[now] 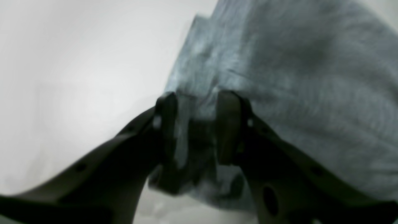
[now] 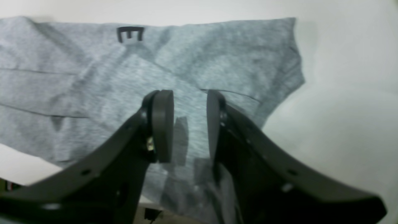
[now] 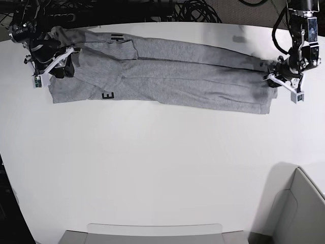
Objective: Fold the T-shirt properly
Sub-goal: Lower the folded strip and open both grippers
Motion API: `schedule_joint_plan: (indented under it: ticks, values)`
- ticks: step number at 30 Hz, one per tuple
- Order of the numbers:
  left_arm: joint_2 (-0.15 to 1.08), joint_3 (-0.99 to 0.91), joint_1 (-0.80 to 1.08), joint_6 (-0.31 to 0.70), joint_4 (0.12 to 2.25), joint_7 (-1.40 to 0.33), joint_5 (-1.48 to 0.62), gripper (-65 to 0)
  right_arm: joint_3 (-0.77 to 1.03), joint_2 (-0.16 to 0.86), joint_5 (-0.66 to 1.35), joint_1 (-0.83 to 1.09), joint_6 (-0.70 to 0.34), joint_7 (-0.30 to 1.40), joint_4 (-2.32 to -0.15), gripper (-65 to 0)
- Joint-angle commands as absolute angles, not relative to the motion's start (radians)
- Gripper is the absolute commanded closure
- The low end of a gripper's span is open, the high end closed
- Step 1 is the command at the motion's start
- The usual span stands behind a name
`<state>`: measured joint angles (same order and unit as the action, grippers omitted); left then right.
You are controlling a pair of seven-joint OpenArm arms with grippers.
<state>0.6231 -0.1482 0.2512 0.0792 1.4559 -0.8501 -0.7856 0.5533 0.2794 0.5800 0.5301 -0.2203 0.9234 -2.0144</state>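
The heather-grey T-shirt (image 3: 177, 76) lies stretched in a long band across the back of the white table (image 3: 162, 168), with a black letter E (image 3: 107, 95) showing. My left gripper (image 3: 272, 72) is at the shirt's right end. In the left wrist view it (image 1: 197, 109) is part open over an edge of the shirt (image 1: 295, 77), which lies below the fingers. My right gripper (image 3: 63, 63) is at the shirt's left end. In the right wrist view it (image 2: 189, 124) has its jaws apart over the flat cloth (image 2: 77, 77), near the E (image 2: 130, 33).
Black cables (image 3: 193, 10) lie beyond the table's far edge. A grey bin (image 3: 304, 203) stands at the front right corner, and a pale tray edge (image 3: 152, 231) runs along the front.
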Motion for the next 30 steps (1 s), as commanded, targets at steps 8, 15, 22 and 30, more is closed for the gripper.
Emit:
schedule_joint_plan:
  ticks: [8,15,22,30]
  values:
    - [0.644,-0.151,0.213,0.222,1.428,-0.848,-0.857,-22.7,0.558,0.311,0.595,0.515,-0.223,0.908,-2.020,-18.6]
    - [0.641,-0.051,0.119,0.262,1.236,-0.845,-0.967,-22.1,0.558,0.311,0.595,0.506,-0.223,0.911,-2.020,-18.6]
    - [0.659,-0.062,0.117,0.418,1.265,-0.918,-0.963,-2.0,0.558,0.312,0.595,0.509,-0.223,0.911,-2.020,-18.6]
    - [0.664,-0.197,0.116,0.438,1.187,-0.849,-0.958,0.0,0.558,0.306,0.595,0.495,-0.223,0.911,-2.022,-18.6]
